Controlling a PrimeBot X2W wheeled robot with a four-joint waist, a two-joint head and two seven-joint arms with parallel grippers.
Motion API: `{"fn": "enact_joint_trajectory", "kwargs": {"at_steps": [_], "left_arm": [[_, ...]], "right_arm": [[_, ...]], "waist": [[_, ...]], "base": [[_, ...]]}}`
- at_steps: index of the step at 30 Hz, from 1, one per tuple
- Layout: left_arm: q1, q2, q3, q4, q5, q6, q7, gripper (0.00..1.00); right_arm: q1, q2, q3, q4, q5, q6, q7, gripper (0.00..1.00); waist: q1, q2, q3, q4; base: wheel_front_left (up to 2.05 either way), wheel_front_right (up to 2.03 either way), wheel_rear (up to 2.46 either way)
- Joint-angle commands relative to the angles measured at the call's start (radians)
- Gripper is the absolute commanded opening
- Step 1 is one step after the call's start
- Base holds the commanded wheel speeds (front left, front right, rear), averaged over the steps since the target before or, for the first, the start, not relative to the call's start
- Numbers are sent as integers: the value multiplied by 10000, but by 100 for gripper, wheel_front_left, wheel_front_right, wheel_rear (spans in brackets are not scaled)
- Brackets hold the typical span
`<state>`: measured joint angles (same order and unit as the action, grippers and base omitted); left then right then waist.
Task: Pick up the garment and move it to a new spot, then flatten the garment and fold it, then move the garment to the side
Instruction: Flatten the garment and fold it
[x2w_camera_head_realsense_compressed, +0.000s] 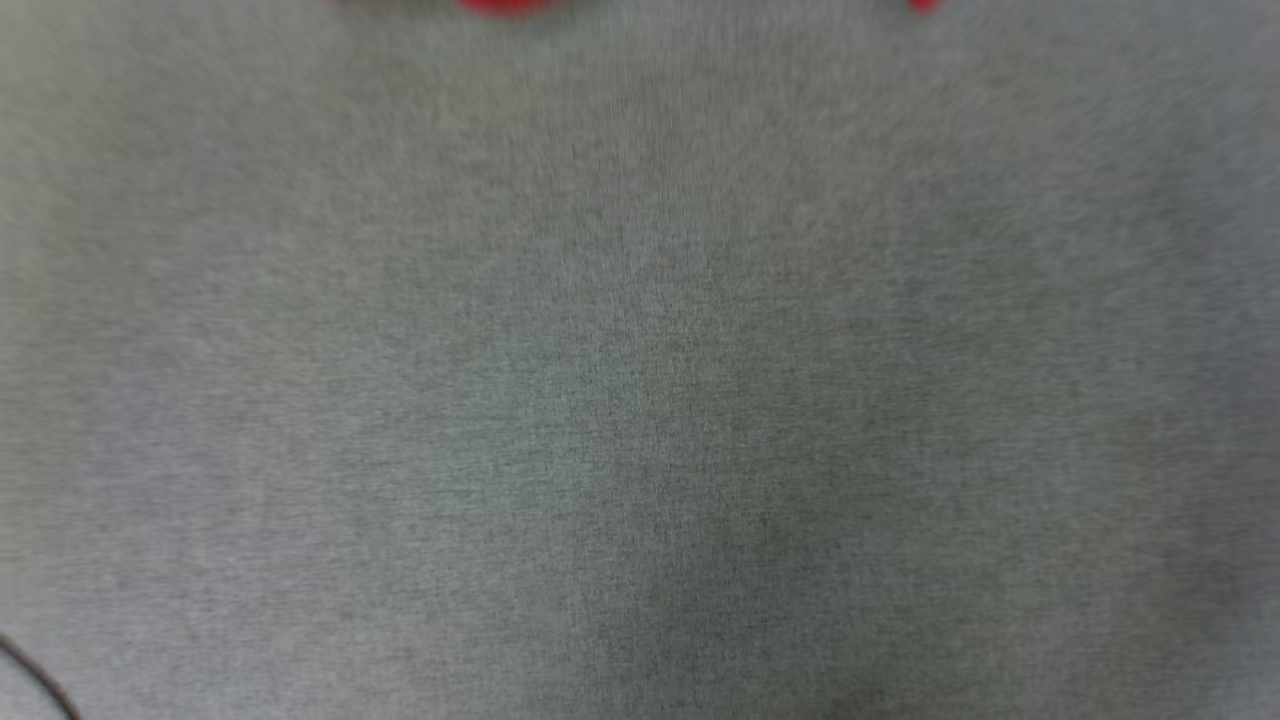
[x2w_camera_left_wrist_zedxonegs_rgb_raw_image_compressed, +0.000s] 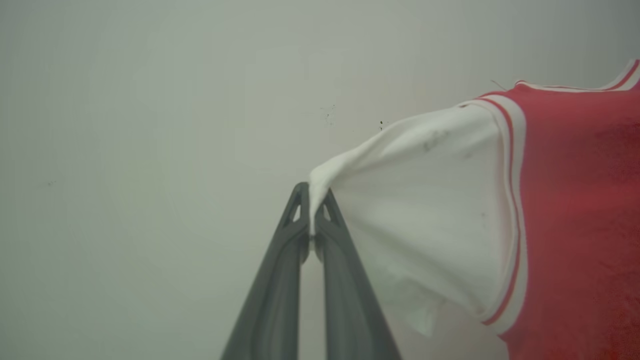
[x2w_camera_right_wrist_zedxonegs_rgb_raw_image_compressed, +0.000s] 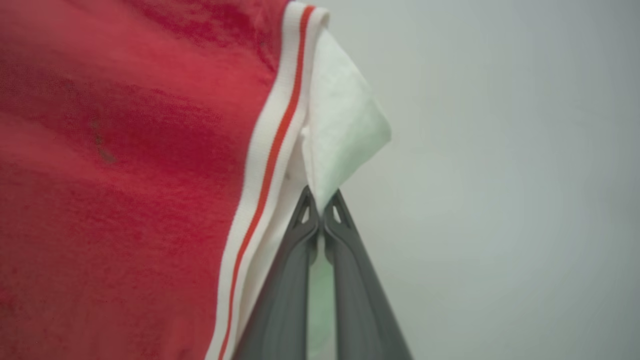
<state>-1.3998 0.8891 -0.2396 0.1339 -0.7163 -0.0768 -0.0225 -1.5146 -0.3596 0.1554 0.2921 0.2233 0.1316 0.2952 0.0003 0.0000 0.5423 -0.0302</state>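
The garment (x2w_camera_left_wrist_zedxonegs_rgb_raw_image_compressed: 575, 210) is held up between the arms by its sleeves. The left jaws are clamped on one white sleeve (x2w_camera_left_wrist_zedxonegs_rgb_raw_image_compressed: 425, 200), and the right jaws on the other sleeve (x2w_camera_right_wrist_zedxonegs_rgb_raw_image_compressed: 345, 125). To lay it flat, both pinches should stay firm, the span taut, and the lowering onto the grey surface (x2w_camera_head_realsense_compressed: 640, 400) even.

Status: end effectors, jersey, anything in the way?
Left end effector shut on garment, white sleeve tip. Right end effector shut on other sleeve. No obstruction seen; head view blurred.
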Motion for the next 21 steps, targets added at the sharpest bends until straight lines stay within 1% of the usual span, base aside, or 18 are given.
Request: {"fn": "enact_joint_trajectory", "kwargs": {"at_steps": [1,6,11,16,21], "left_arm": [[-221,-127,-58,190,74,-18,-86,0],[-2030,-794,-584,1939,556,-251,-626,0],[-2854,-1384,-1110,3324,887,-421,-1476,0],[-2398,-1756,-1746,4153,850,-498,-2041,0],[-1032,-2051,-2353,4207,559,-527,-2334,0]], "right_arm": [[-167,29,-65,177,-128,-17,-110,0],[-1360,539,-320,1702,-755,-17,-834,0],[-1807,787,-406,2696,-1087,-17,-1743,0],[-1182,871,-313,3510,-1159,-17,-2507,0],[-35,826,-237,4120,-866,-16,-3113,0]], "waist": [[-3,0,782,7],[-3,0,1429,90],[-3,0,1806,167],[-3,0,1756,232],[-3,0,1346,342]], "base": [[0,0,0],[0,0,0],[0,0,0],[0,0,0],[0,0,0]]}}
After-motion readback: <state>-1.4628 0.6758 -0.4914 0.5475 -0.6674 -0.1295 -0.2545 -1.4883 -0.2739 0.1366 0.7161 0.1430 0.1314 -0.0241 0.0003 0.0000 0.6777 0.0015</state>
